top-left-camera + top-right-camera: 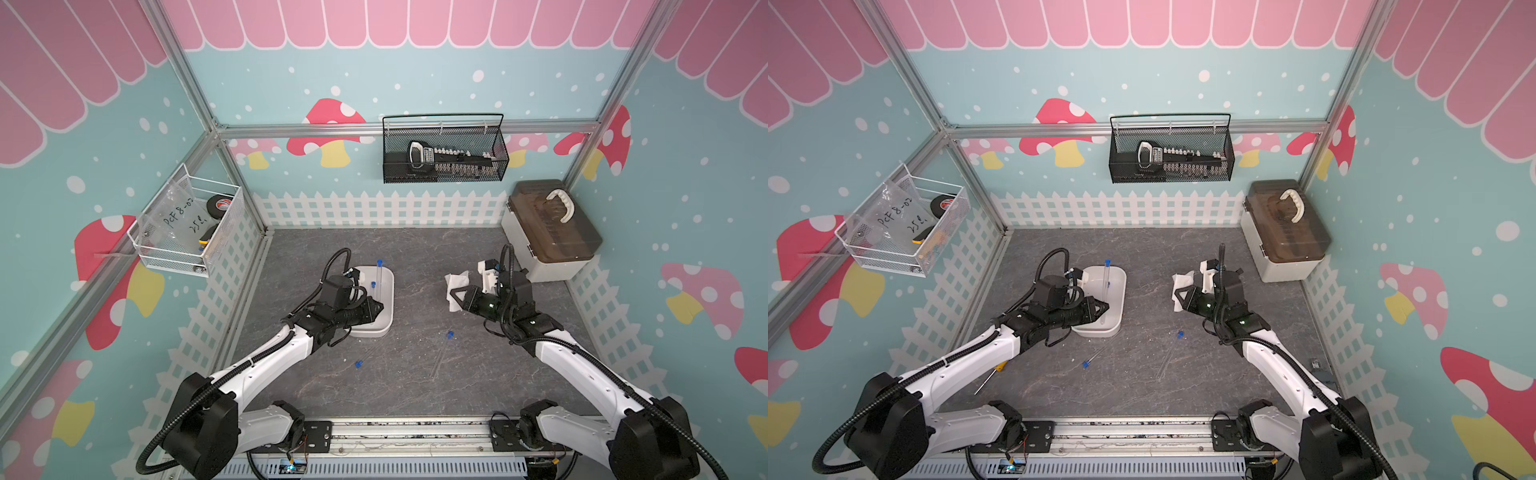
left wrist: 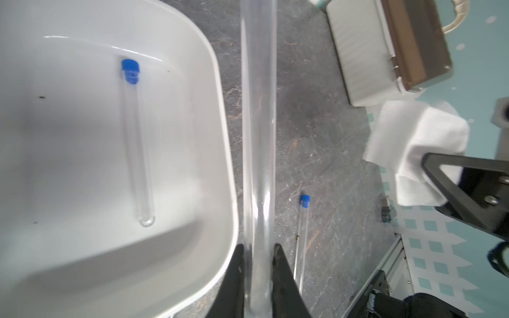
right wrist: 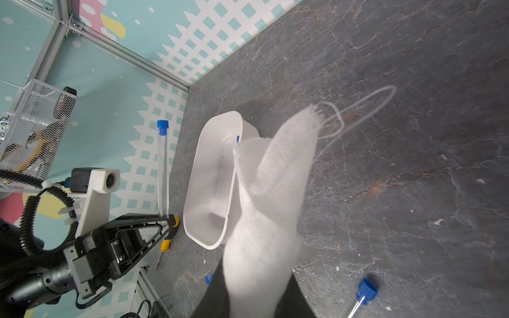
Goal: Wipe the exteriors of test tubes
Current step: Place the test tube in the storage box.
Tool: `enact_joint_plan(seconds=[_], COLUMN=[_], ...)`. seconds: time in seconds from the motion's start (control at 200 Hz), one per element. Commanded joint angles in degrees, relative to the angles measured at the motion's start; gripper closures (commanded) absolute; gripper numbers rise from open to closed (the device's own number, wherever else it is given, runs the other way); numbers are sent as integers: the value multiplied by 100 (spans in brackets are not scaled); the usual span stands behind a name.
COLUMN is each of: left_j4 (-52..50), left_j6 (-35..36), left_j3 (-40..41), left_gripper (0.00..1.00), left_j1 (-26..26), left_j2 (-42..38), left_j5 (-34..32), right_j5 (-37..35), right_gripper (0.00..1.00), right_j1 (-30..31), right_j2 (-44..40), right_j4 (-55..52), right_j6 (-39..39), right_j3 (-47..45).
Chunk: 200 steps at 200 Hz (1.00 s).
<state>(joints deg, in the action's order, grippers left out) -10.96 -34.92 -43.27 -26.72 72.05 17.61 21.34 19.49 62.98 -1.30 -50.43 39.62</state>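
The left gripper (image 2: 259, 249) was clamped tight on the closed end of the held tube (image 2: 259, 124), which hung beside the tray (image 2: 224, 132) rim with its cap end away from the jaws. The right gripper (image 1: 454, 293) pinched the bunched cloth (image 1: 457, 279), well apart from the tray. A second tube (image 2: 137, 143) lay inside the tray. A third tube (image 1: 441, 356) and a fourth tube (image 1: 1096, 355) lay on the table off its near end. Wiping of the held tube looked done. Next, the held tube would need to be lowered into the tray and let go.
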Motion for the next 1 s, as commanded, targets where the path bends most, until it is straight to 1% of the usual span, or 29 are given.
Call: enact_joint_plan(seconds=[0.0, 0.17, 0.535, 0.796, 0.996], left_j4=[-280, -351, -384, -409, -407], left_j6=[484, 677, 708, 679, 705], left_j3=[-25, -188, -812, -1138, -1123], left_gripper=[89, 89, 89, 87, 80], left_j1=[158, 237, 233, 231, 228], left_j2=[322, 947, 2261, 2724, 2792], left_j5=[42, 32, -102, -73, -34], right_j5=[-145, -174, -216, -288, -333], right_gripper=[80, 80, 80, 80, 80], right_j1=[-15, -13, -20, -22, -23], right_j2=[-200, -303, -475, -594, -581], right_j4=[-168, -224, -343, -433, -434], right_j6=[-53, -53, -41, -19, -28], right_j3=[-118, -148, -217, -244, -197])
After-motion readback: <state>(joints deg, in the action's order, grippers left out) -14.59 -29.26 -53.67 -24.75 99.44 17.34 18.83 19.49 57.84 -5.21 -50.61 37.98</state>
